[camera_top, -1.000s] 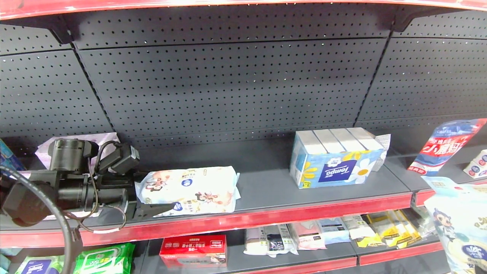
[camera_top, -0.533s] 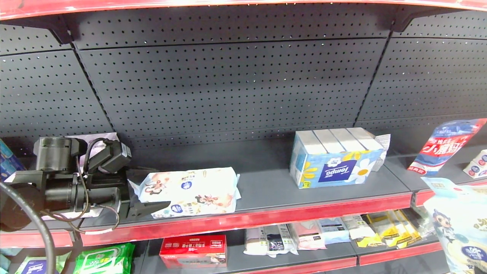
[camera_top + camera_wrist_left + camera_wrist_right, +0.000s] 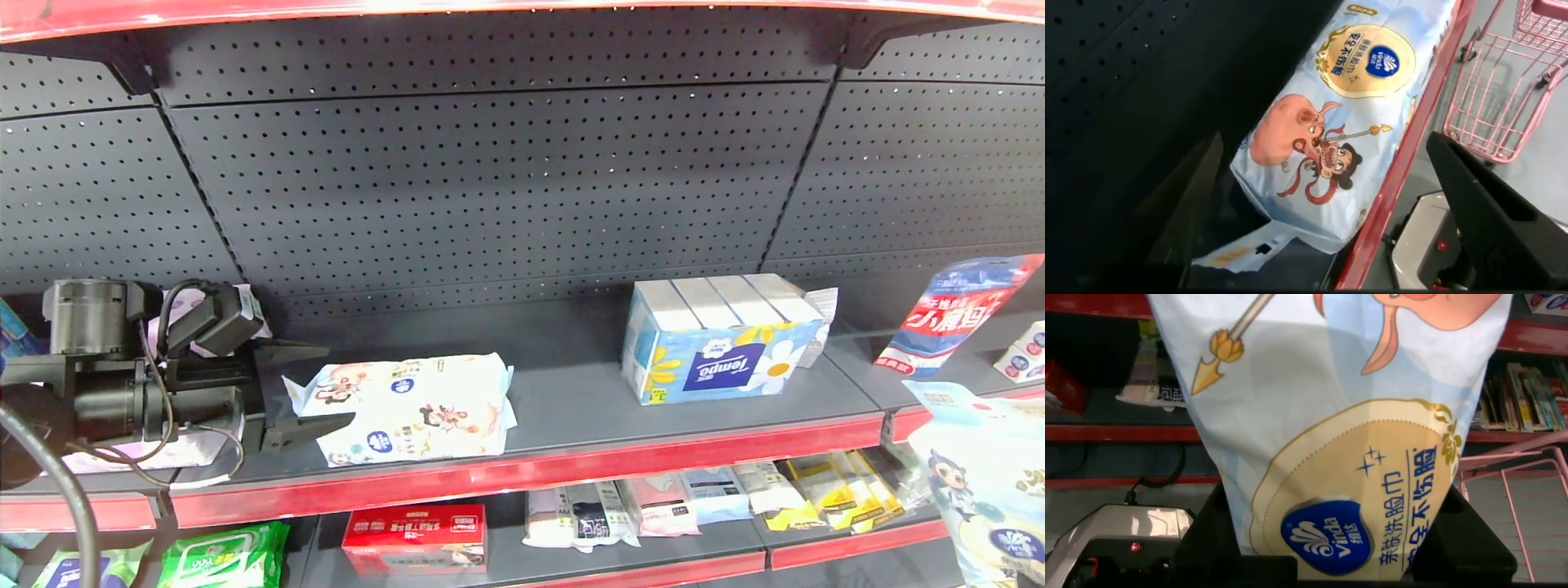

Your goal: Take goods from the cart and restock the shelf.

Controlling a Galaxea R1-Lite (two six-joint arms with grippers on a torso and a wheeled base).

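A pale blue cartoon-printed tissue pack lies flat on the dark shelf board, near its red front edge. My left gripper is open at the pack's left end, one finger on each side of its corner, not clamping it. The left wrist view has the same pack lying between the spread fingers of the left gripper. My right gripper is shut on a second pack of the same kind, which hangs at the lower right of the head view.
A blue-and-white tissue box stands to the right on the same board, with bare shelf between it and the pack. More packs lie behind the left arm and on the lower shelf. A pink cart stands below.
My left arm has drawn back to the left, away from the pack, and its fingers are still spread wide. The pack stays on the shelf. The right-hand pack has not moved.
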